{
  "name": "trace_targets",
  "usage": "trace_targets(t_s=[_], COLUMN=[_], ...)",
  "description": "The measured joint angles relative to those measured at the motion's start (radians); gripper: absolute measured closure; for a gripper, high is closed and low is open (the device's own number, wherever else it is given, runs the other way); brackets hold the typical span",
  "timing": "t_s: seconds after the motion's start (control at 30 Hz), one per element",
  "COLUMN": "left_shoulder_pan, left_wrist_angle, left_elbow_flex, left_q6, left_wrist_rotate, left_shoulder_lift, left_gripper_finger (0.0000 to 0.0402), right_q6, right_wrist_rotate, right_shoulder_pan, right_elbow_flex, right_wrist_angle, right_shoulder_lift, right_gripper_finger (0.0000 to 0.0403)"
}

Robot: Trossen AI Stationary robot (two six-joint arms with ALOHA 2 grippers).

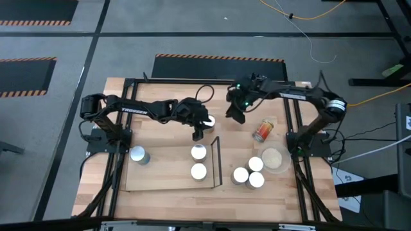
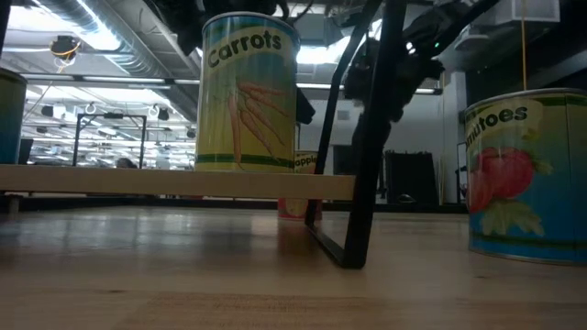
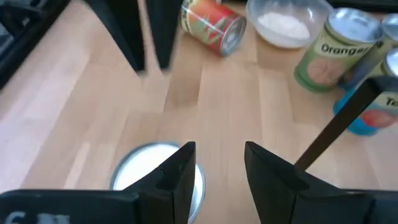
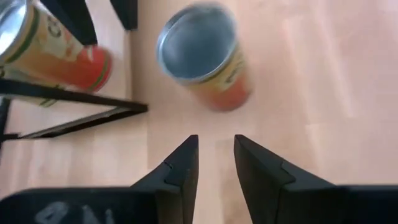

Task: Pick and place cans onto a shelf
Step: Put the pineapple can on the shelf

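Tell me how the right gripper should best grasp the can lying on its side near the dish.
Probably across its round side wall at mid-length, coming from above. The tipped can lies on the table beside the dish, so its ends face sideways. The right gripper is empty, its fingers only slightly apart, so it should open wider.

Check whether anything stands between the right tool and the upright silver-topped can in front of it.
Nothing visible does: only bare planked wooden tabletop lies between the open right tool and the upright silver-topped, orange-labelled can. The left tool hovers close beside that can, not in the gap.
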Motion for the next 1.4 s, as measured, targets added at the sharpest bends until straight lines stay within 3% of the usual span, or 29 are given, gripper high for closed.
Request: trace_targets(t_s=[0.2, 0.63, 1.4], left_shoulder_pan=[0.0, 0.0, -0.002], left_wrist_angle=[-0.061, -0.121, -0.179], left_elbow_flex=[0.0, -0.001, 0.0], left_q6=[0.004, 0.104, 0.128], left_wrist_rotate=[-0.001, -0.068, -0.1], left_shoulder_lift=[0.001, 0.031, 0.047], left_gripper_finger=[0.0271, 0.0271, 0.0271], right_q6=[0.0, 0.004, 0.001], right_wrist_rotate=[0.074, 0.072, 0.071], right_shoulder_pan=[-0.012, -0.01, -0.01], right_elbow_flex=[0.0, 0.0, 0.0], right_wrist_angle=[0.004, 0.079, 0.167], right_shoulder_lift=[-0.07, -0.065, -0.065], right_gripper_finger=[0.0295, 0.0295, 0.0295])
